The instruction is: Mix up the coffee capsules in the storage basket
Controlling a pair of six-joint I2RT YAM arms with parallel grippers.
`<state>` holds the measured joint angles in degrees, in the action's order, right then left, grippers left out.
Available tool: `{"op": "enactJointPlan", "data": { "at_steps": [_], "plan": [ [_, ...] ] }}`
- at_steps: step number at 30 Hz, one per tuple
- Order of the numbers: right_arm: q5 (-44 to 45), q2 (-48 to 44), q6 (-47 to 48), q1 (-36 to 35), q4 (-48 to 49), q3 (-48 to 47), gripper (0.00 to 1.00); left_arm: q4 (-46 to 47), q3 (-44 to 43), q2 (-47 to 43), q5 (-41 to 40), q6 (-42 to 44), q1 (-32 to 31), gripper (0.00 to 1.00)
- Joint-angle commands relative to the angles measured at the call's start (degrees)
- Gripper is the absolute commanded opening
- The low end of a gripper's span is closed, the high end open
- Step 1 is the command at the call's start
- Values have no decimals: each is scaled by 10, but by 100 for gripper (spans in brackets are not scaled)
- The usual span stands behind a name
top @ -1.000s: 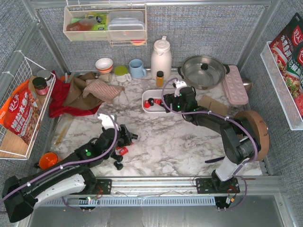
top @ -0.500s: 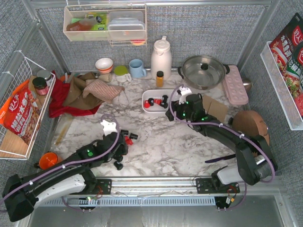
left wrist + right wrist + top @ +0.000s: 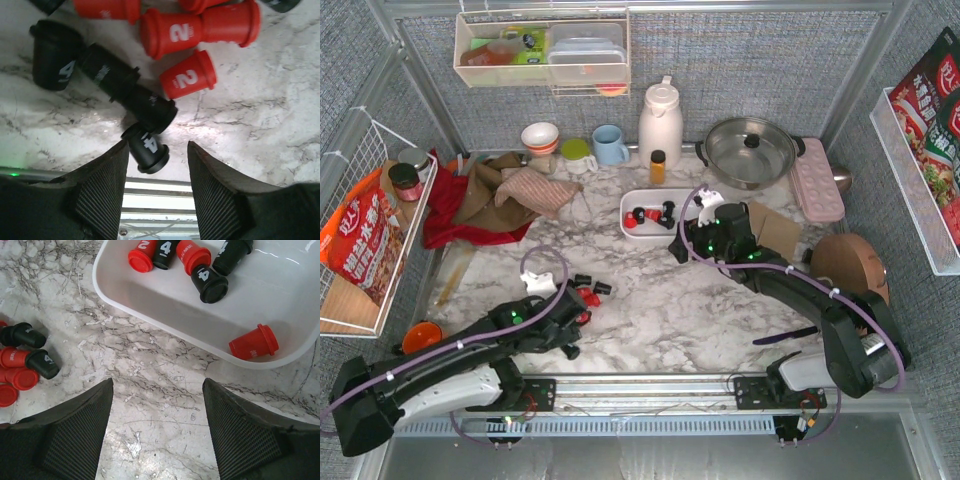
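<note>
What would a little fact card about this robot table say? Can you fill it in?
storage basket: white, on the marble table, by the right arm
capsules in basket: three red and three black show
loose capsules: red and black, lying on the table by the left arm
left gripper: open, a black capsule marked 4 between its fingers
right gripper: open, empty, over bare table beside the basket

Bright, even light pours down from overhead onto the marble table, and shadows under the arms are short and soft. In the left wrist view a white glare patch blooms on the table just below the black capsules. The right wrist view is crisp, with thin highlights streaking the storage basket. Straight lines splay outward at the overhead view's edges.
</note>
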<state>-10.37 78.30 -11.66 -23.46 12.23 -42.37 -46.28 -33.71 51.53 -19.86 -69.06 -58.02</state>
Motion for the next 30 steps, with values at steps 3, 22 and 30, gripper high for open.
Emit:
{"op": "enactJointPlan", "data": {
  "at_steps": [3,22,30],
  "plan": [
    [-16,-4,-5,0,7,1,77,-21,40,-25,-6,-121,-15,62],
    [-26,-1,-4,0,7,-3,76,13,66,35,-40,-235,-61,61],
    [-26,2,-6,1,8,-3,76,21,66,60,-40,-233,-71,53]
  ]
}}
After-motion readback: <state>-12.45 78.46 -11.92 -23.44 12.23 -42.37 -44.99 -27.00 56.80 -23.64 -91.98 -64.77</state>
